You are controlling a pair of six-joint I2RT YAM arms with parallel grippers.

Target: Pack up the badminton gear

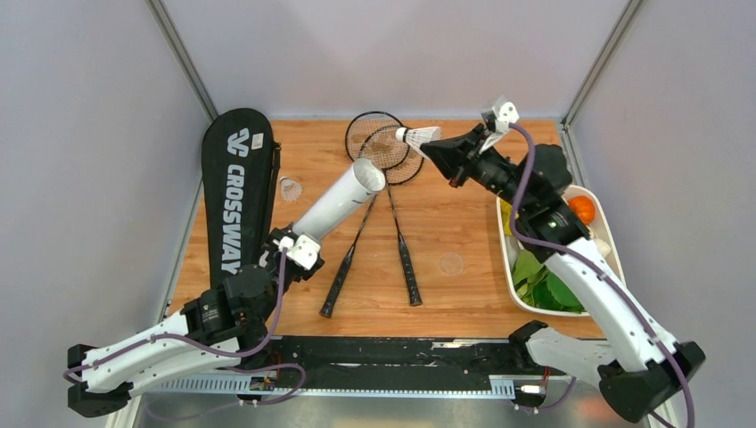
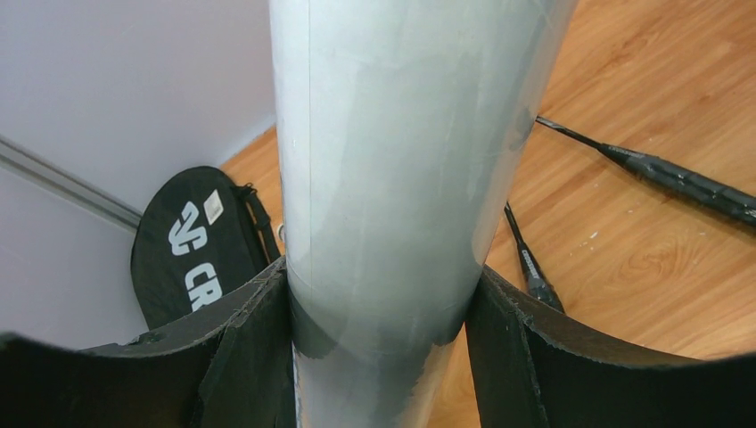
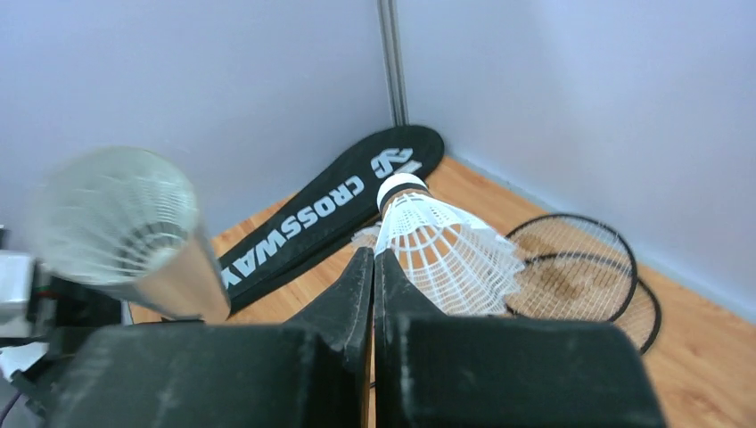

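My left gripper [image 1: 299,248] is shut on the lower end of the white tube [image 1: 343,201], which tilts up with its open mouth toward the back right. In the left wrist view the tube [image 2: 401,178] fills the gap between both pads of that gripper [image 2: 379,294]. My right gripper [image 1: 437,147] is shut on the skirt edge of a white shuttlecock [image 1: 417,136], held in the air over the two racket heads [image 1: 379,143], cork toward the tube mouth. The right wrist view shows the shuttlecock [image 3: 446,250] pinched at the fingertips [image 3: 373,254] and the blurred tube mouth [image 3: 125,223]. Another shuttlecock [image 1: 291,189] lies beside the black CROSSWAY bag [image 1: 234,192].
The rackets' handles [image 1: 408,267] cross the middle of the wooden table. A white tray [image 1: 508,259] of green vegetables and an orange [image 1: 581,209] sits at the right edge under my right arm. Grey walls close in the left, back and right sides.
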